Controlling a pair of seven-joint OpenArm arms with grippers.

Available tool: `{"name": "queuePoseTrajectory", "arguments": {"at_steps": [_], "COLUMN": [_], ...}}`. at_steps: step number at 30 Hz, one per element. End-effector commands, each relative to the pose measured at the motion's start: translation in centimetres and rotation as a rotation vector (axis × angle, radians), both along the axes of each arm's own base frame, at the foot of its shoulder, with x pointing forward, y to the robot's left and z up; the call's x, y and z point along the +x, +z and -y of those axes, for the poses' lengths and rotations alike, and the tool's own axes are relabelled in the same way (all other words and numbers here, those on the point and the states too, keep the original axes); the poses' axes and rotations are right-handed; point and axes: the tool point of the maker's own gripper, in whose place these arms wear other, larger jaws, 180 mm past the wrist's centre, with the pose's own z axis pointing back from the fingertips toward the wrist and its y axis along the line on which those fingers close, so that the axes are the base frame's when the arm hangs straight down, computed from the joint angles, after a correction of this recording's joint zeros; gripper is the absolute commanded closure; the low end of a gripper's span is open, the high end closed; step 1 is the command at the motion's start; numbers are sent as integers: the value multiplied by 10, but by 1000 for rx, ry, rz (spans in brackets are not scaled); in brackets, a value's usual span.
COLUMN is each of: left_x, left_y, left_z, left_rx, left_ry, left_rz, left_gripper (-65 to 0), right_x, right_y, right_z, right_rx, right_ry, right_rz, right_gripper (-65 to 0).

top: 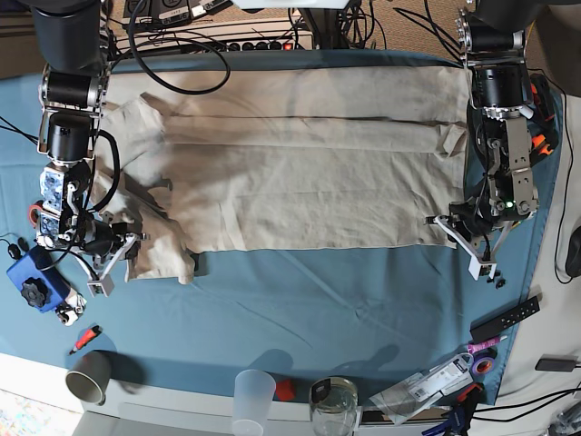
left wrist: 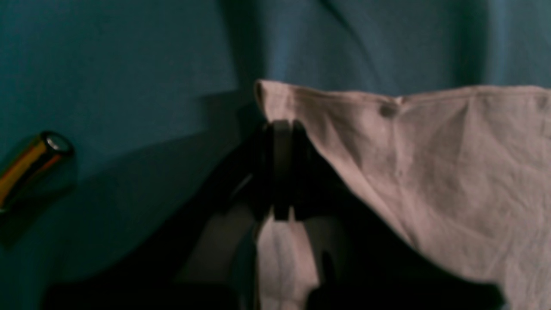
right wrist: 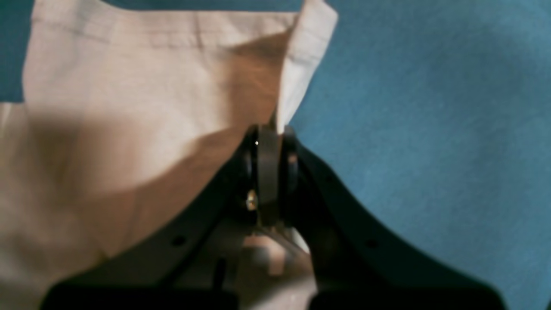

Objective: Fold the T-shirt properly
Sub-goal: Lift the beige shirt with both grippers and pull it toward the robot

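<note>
surface: teal-blue table cloth covers the table, wrinkled; cables + power strip along top edge of base view
T-shirt: beige, spread wide across upper-mid of base view, folded lengthwise w/ horizontal creases; bunched/rumpled at the left end
left gripper: base view right side, at shirt's lower right corner; jaws closed tight on a hemmed corner of the T-shirt, fabric pokes up past the tips & hangs behind them
right gripper: base view left side, by bunched lower left end; jaws pinched together on a T-shirt edge, folded hem flap sticking up above the tips
battery: gold/silver cylinder, left edge of left wrist view, lying on cloth, apart from shirt
bottom clutter: grey cup lower left, clear plastic cup + glass jar bottom centre, all off the shirt
blue box: left edge, near right arm, black knob on it
remote: black, lower right, on cloth edge
</note>
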Motion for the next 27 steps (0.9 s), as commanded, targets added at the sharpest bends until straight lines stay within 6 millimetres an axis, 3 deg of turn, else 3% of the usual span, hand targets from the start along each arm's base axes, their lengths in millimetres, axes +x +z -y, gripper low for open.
{"name": "queuePoseTrajectory", "arguments": {"at_steps": [1, 6, 15, 20, 27], "left_x": [0, 0, 12, 10, 5], "left_y": [2, 2, 20, 24, 22], "left_z": [14, 14, 22, 33, 28], "left_rx": [-44, -43, -84, -128, -114], "left_ry": [-34, -34, -69, -117, -120], "left_rz": [-12, -14, -9, -21, -46], "left_gripper": [0, 0, 0, 0, 0], "right_x": [7, 10, 11, 7, 3], "right_y": [12, 17, 58, 65, 69], "right_z": [8, 12, 20, 30, 33], "right_rx": [-11, 18, 301, 335, 347], "right_ry": [-19, -56, -107, -138, -124], "right_rz": [20, 44, 173, 184, 175], "right_gripper": [0, 0, 0, 0, 0]}}
